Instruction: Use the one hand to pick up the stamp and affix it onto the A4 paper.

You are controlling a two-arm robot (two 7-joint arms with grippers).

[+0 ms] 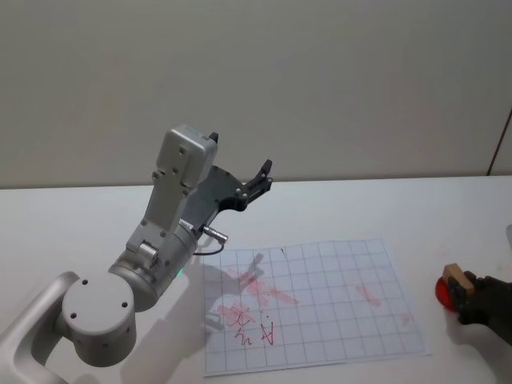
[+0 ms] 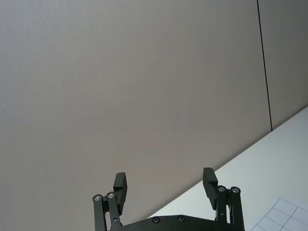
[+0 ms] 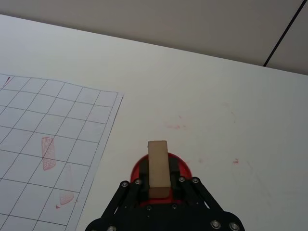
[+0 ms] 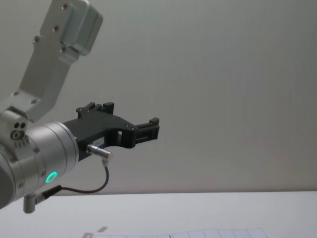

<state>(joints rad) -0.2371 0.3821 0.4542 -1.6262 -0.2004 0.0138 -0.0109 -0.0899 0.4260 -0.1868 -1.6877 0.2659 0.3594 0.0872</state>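
The stamp (image 3: 158, 163), a light wooden block, sits between the black fingers of my right gripper (image 3: 159, 186), which is shut on it. It stands over a round red ink pad (image 3: 183, 167). In the head view the right gripper (image 1: 472, 294) holds the stamp (image 1: 455, 275) at the table's right edge, right of the A4 paper (image 1: 320, 288). The A4 paper (image 3: 48, 125) is a gridded sheet with red stamp marks. My left gripper (image 1: 260, 178) is raised above the table at the back, open with nothing in it (image 2: 165, 187).
The red ink pad (image 1: 442, 292) lies on the white table (image 1: 416, 208), a short way right of the paper's edge. The left arm's large silver wrist (image 4: 44, 163) hangs over the table's left side. A plain wall stands behind.
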